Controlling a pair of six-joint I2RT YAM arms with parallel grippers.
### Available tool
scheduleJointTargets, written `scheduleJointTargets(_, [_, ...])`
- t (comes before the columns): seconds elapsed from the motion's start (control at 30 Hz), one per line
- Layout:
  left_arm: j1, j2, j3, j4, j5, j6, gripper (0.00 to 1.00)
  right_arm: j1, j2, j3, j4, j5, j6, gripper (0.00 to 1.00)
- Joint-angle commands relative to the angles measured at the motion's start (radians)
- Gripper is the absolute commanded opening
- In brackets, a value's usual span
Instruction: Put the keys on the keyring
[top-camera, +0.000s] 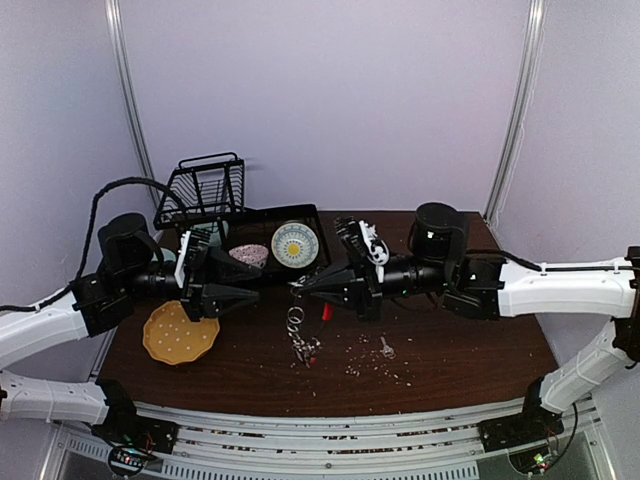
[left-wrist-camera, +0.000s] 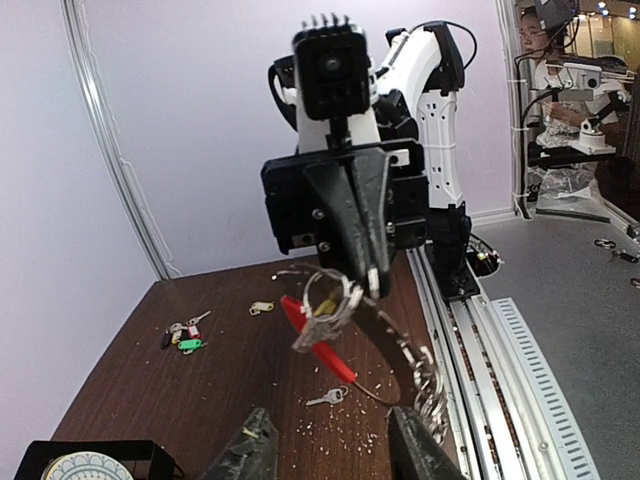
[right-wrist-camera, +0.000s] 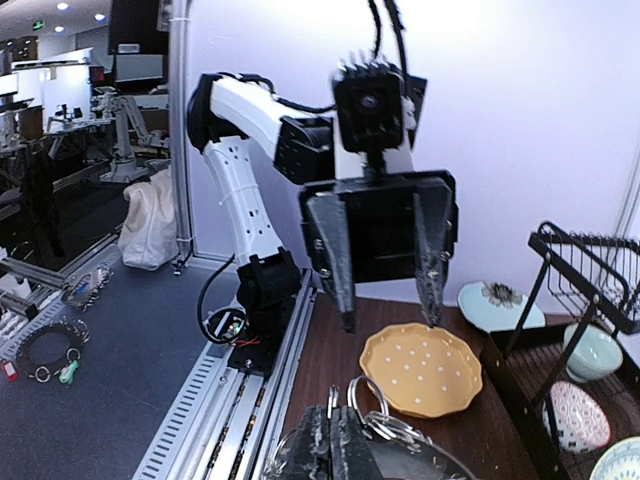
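Two robot arms, white and black.

The left arm (top-camera: 40, 335) and the right arm (top-camera: 570, 285) are long white tubes with chunky black joints between them. Each ends in a flat black block with two black fingers (left-wrist-camera: 343, 212) shaped like long pointy wedges. Small silver screws (left-wrist-camera: 318, 213) dot the block. A boxy black camera (left-wrist-camera: 330, 65) sits in a white holder above the fingers, with little ridges on top. A fat black cable (top-camera: 120, 185) loops out of the left arm. A thin black cable (top-camera: 580, 268) runs along the right arm's white tube. The bases (top-camera: 135, 430) are black.
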Motion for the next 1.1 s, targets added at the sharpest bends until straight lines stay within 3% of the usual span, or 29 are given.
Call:
scheduleJointTargets(0.0, [-0.004,-0.009,-0.008,0.06,0.008,-0.002,0.4,0.011,-0.062,-0.102,0.312,-0.12,-0.079,0.0])
scheduleJointTargets(0.2, [-0.005,0.006,-0.008,0.058,0.003,-0.002,0.4,0.012,-0.068,-0.206,0.567,-0.257,-0.197,0.0])
scheduleJointTargets(0.53, [-0.004,0.013,-0.011,0.055,-0.007,0.0,0.4,0.023,-0.084,-0.141,0.373,-0.311,-0.329,0.0])
scheduleJointTargets(0.63, [-0.004,0.014,-0.01,0.055,-0.009,0.0,0.4,0.024,-0.082,-0.108,0.334,-0.239,-0.262,0.0])
scheduleJointTargets(0.7, [-0.004,0.013,-0.011,0.055,-0.016,0.0,0.4,0.024,-0.075,-0.026,0.204,-0.071,-0.151,0.0])
scheduleJointTargets(0.8, [-0.004,0.011,-0.011,0.056,-0.03,0.0,0.4,0.016,0.012,0.213,-0.213,0.254,-0.057,0.0])
scheduleJointTargets(0.97, [-0.004,-0.001,-0.008,0.055,-0.046,-0.003,0.4,-0.066,0.243,0.487,-0.644,0.588,0.193,0.0])
scheduleJointTargets(1.0, [-0.004,-0.003,-0.008,0.055,-0.047,-0.004,0.4,-0.082,0.288,0.53,-0.724,0.639,0.234,0.0])
scheduleJointTargets(1.07, [-0.004,-0.009,-0.009,0.057,-0.045,-0.005,0.4,-0.091,0.335,0.583,-0.82,0.586,0.233,0.0])
